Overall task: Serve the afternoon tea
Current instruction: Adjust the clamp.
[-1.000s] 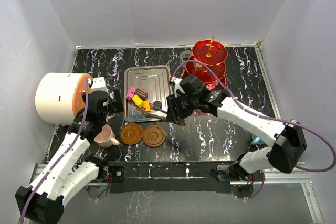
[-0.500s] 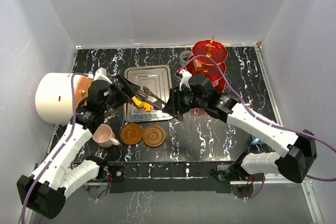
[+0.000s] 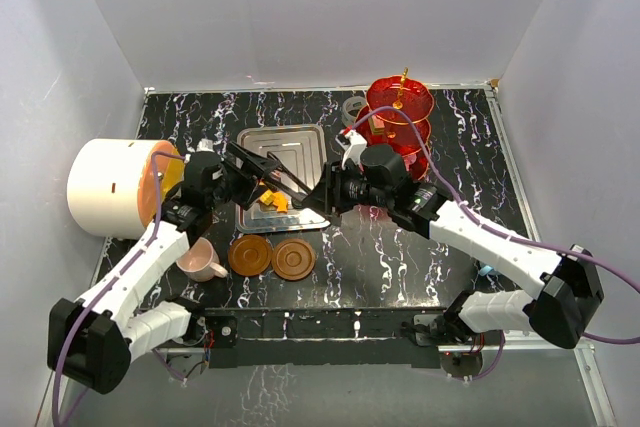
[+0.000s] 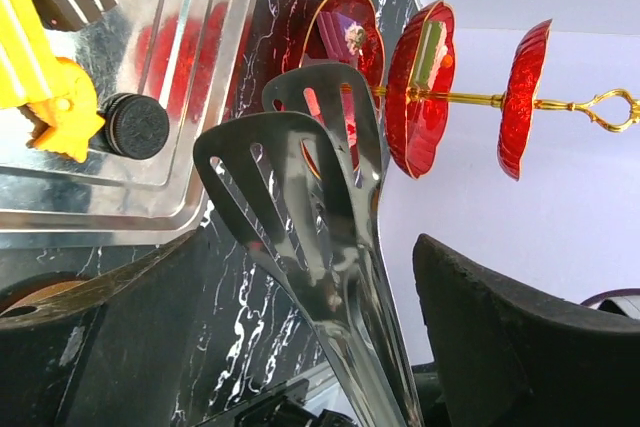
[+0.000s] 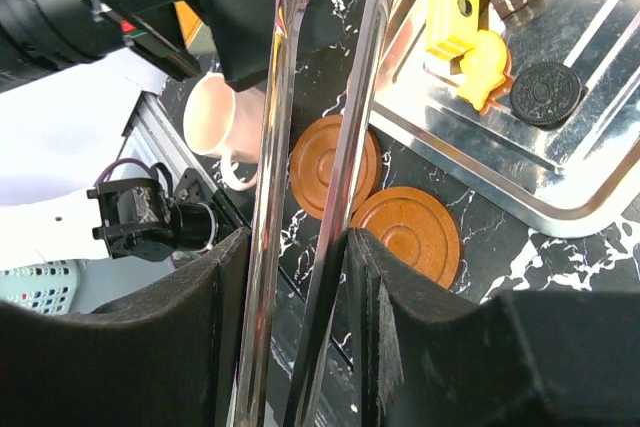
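Steel tongs [image 3: 290, 179] hang over the tray between my two grippers. My right gripper [image 3: 320, 195] is shut on their two arms [image 5: 270, 197], with both pads pressing them. My left gripper [image 3: 255, 169] stands open around the slotted heads [image 4: 300, 177], with gaps on both sides. Yellow, striped and black sweets [image 3: 272, 199] lie on the tray below. The red three-tier stand [image 3: 400, 107] rises at the back right and holds a few pieces. A pink cup [image 3: 200, 260] and two brown saucers [image 3: 250, 254] [image 3: 294, 259] sit near the front.
The silver tray [image 3: 300, 142] lies mid-table. A big white drum with an orange face [image 3: 105, 187] stands at the left, close behind my left arm. A small grey roll [image 3: 353, 105] sits beside the stand. White walls enclose the table.
My left gripper swung right from beside the drum to the tongs and its jaws narrowed a little around them. My right gripper raised the tongs off the sweets and edged toward the back of the table.
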You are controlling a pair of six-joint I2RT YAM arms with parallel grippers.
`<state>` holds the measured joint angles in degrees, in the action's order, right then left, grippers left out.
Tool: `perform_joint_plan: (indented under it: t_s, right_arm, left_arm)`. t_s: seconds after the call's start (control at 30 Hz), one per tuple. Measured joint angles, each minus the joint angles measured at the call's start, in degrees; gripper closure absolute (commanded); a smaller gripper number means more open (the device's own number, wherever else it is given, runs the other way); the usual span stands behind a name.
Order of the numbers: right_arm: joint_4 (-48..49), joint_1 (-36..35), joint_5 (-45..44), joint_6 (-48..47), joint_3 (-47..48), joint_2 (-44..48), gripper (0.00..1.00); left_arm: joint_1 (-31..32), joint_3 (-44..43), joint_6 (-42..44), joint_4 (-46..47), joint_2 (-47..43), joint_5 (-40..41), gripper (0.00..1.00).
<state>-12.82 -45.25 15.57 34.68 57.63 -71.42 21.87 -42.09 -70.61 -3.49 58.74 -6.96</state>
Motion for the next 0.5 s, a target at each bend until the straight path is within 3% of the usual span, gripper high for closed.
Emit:
perform_joint_plan:
  t_s: [0.27,0.5]
  right_arm:
    - [4.3,0.0,0.7,1.7,-0.5,-0.3,0.61]
    - [4.5,0.0,1.7,1.7,-1.3,-1.4,0.61]
  left_arm:
    - [0.2,1.2,-5.8,4.0,2.4,-0.7,0.54]
    - [0.4,2.8,-9.9,4.8,2.4,-0.6,0.72]
